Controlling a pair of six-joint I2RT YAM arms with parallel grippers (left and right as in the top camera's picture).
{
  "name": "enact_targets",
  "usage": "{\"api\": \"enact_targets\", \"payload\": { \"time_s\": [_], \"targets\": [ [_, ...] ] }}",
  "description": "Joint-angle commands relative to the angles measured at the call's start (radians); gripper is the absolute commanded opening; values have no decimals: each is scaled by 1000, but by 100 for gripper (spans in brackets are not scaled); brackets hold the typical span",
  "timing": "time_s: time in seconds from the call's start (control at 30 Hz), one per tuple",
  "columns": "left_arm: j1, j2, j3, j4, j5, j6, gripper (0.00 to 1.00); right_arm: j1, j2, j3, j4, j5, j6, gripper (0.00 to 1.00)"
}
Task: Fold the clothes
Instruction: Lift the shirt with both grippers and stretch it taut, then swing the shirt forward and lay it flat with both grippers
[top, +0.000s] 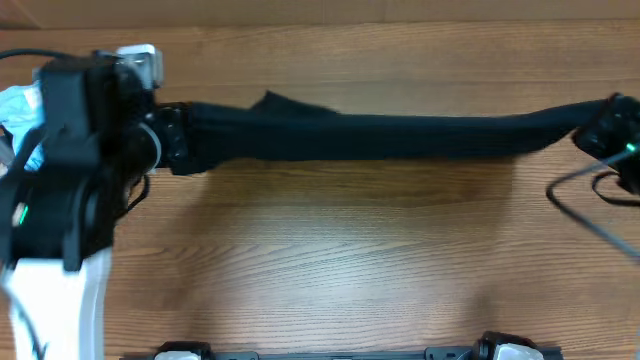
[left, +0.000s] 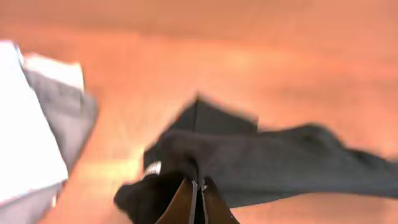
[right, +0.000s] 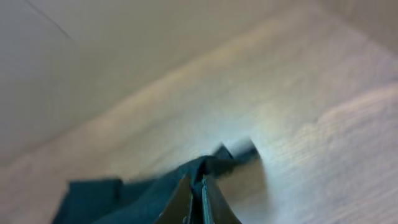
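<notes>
Stretched clothes (top: 400, 135) span the table (top: 330, 260); its bare surface alongside gives passage.

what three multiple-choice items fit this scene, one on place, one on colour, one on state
1. Where is the garment?
A) bunched in a heap at the near edge
B) stretched in a long band between the two grippers
C) draped over the left arm

2. What colour is it?
A) black
B) red
C) yellow

3. How do the left gripper and right gripper stand?
A) both wide open
B) only the left shut
C) both shut on the garment

Answers:
1. B, the overhead view shows it running from one gripper to the other across the table.
2. A, it looks dark in every view.
3. C, each wrist view shows closed fingers with cloth at their tips.
</notes>
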Motion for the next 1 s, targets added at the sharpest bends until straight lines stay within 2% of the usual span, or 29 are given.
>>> {"api": "enact_targets", "payload": {
  "time_s": [0.0,0.1,0.23,0.37,0.47,0.57,0.63,0.73,0.87,0.97],
  "targets": [
    [7,-89,31,61,-7,18,4,-8,-4,48,18,13,-37,4],
    [6,-96,31,116,-3,3,4,-8,34,48,26,3,-39,4],
    [6,-20,30,118,34,-7,4,-8,124,48,32,-71,-91,4],
    [6,136,30,122,111,-6,4,-8,277,47,48,-77,-90,4],
    [5,256,30,161,114,13,4,-7,399,47,104,-77,-90,4],
    [5,370,31,249,114,27,4,-1,525,47,218,-81,-90,4],
    [5,496,31,385,113,11,4,12,632,47,388,-130,-89,4],
    [6,583,51,526,91,-20,4,19,689,47,570,-148,-80,4],
    [18,649,215,652,2,-26,4,19,678,81,856,-149,-49,4],
    [26,657,371,702,-105,-29,4,19,671,202,968,-143,-32,4]
  ]
}}
